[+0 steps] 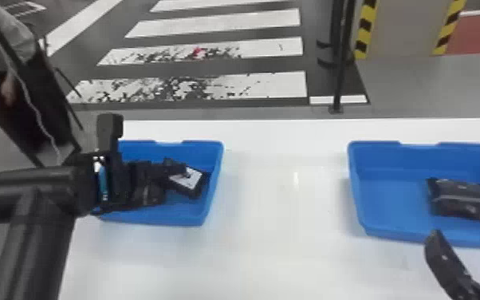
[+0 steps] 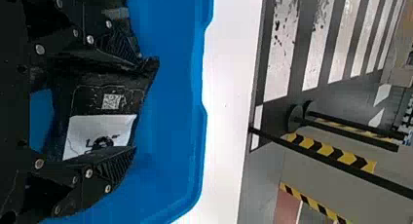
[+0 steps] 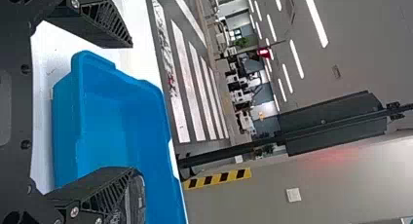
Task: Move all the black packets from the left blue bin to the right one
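My left gripper [image 1: 177, 169] reaches into the left blue bin [image 1: 163, 218], fingers on a black packet [image 1: 195, 190] with a white label. In the left wrist view, the left gripper [image 2: 138, 106] is closing on that packet [image 2: 139, 95], one finger against each side; the lower finger overlaps its label. A dark shape beside the upper finger may be another packet; I cannot tell. The right blue bin [image 1: 390, 199] holds black packet material [image 1: 466, 199] at its right side. My right gripper [image 1: 468, 239] stands open at that bin's near edge. In the right wrist view the right gripper [image 3: 132, 107] has nothing between its fingertips.
A white table [image 1: 283, 191] carries both bins, with a broad bare stretch between them. Beyond its far edge stands a dark pole [image 1: 341, 60]. A dark chair-like object [image 1: 24, 91] is at the far left, off the table.
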Controlling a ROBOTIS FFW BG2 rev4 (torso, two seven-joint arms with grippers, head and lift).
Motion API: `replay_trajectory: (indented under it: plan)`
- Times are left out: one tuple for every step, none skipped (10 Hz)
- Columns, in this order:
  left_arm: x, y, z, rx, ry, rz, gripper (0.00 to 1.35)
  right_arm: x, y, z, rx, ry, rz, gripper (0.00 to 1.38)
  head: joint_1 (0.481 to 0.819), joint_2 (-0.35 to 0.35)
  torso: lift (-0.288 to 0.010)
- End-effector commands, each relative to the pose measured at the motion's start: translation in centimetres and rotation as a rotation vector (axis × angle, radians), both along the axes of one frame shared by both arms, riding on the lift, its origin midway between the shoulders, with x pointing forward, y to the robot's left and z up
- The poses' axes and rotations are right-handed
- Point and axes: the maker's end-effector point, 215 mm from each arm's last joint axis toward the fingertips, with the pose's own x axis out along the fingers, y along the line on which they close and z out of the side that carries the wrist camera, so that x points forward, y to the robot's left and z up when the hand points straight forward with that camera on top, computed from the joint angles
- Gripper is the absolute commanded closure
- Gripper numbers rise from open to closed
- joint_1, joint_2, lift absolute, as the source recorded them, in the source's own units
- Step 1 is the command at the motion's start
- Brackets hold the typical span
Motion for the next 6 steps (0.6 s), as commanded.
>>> replay_trajectory:
  plan:
    - [0.2,-1.6,-1.3,-0.031,0.036,-0.027,0.73,0.0,0.0,0.0,0.010,0.002,-0.001,0.13,0.695,0.160,-0.185]
    - [-0.2,-2.2,-2.0,-0.025,0.057,-0.042,1.11,0.0,0.1,0.0,0.014,0.002,0.000,0.13,0.695,0.144,-0.185]
    - [-0.5,-2.4,-2.2,-0.026,0.068,-0.047,1.14,0.0,0.1,-0.2,0.018,0.006,0.000,0.13,0.695,0.139,-0.185]
    - [0.0,-1.9,-1.2,0.006,0.046,-0.057,1.15,0.0,0.1,-0.2,0.020,0.008,0.002,0.13,0.695,0.133,-0.185]
    - [0.1,-1.5,0.7,0.052,0.003,-0.070,1.16,-0.1,0.2,-0.3,0.021,0.010,0.004,0.13,0.695,0.131,-0.185]
    - [-1.3,-1.3,3.2,0.049,-0.046,-0.072,1.16,0.1,0.3,-0.1,0.028,0.004,0.007,0.14,0.695,0.136,-0.185]
